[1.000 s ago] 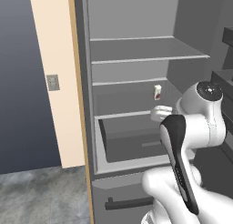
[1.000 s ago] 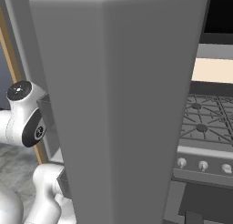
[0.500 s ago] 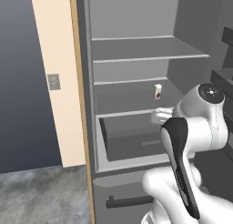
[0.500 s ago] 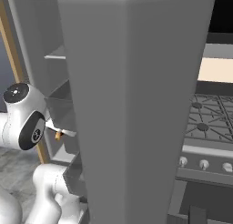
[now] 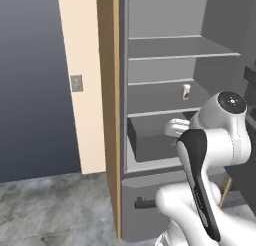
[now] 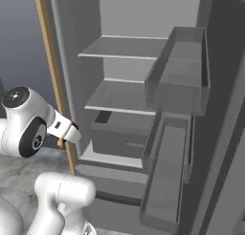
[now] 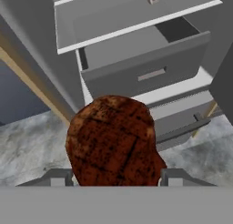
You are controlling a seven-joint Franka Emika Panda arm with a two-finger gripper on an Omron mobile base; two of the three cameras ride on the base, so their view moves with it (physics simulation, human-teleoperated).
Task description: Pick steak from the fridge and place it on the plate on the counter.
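The steak, a dark red-brown charred lump, sat clamped between the gripper fingers, which pressed against its two sides in the hand view. It hung outside the fridge, in front of and above the grey drawer, over the mottled grey floor. In the right base view the arm's wrist stood beside the fridge's wooden side panel. A small white carton with a red patch stood on a middle shelf; no writing could be read on it.
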